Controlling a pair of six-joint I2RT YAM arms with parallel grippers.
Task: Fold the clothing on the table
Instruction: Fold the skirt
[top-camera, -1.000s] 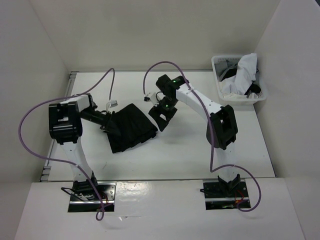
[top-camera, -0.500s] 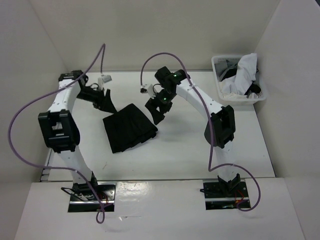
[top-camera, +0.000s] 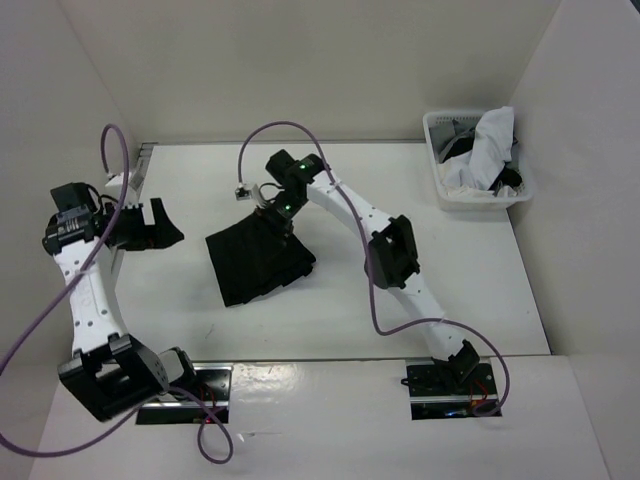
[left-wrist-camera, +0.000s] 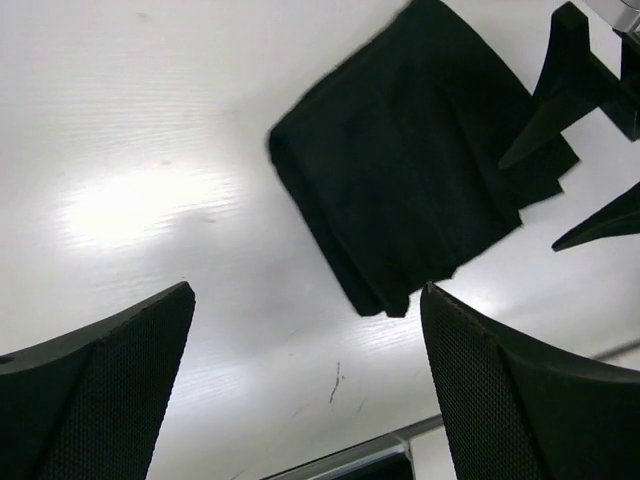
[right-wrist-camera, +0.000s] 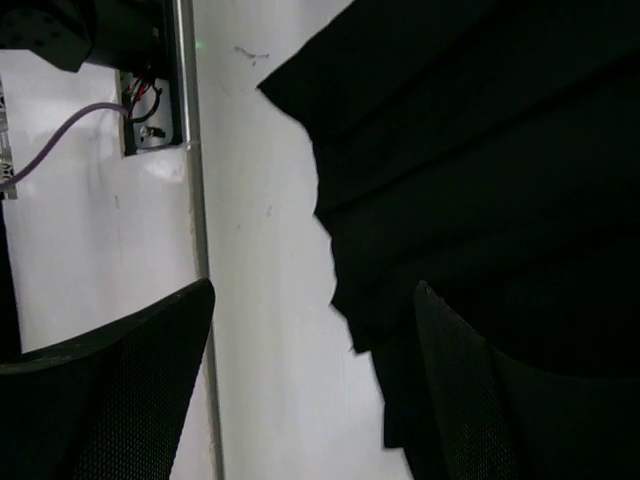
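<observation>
Lying folded: skirt (top-camera: 255, 262) on table (top-camera: 420, 290) | left hand (left-wrist-camera: 307, 289) apart | right hand (right-wrist-camera: 315, 287) apart

The left arm (top-camera: 90, 300) rises steeply from its base along the left side, and the left gripper (top-camera: 158, 226) points right with its jaws spread wide and empty. The right arm (top-camera: 345, 205) stretches diagonally far to the left, and the right gripper (top-camera: 277, 216) points down, its jaws also wide apart.
</observation>
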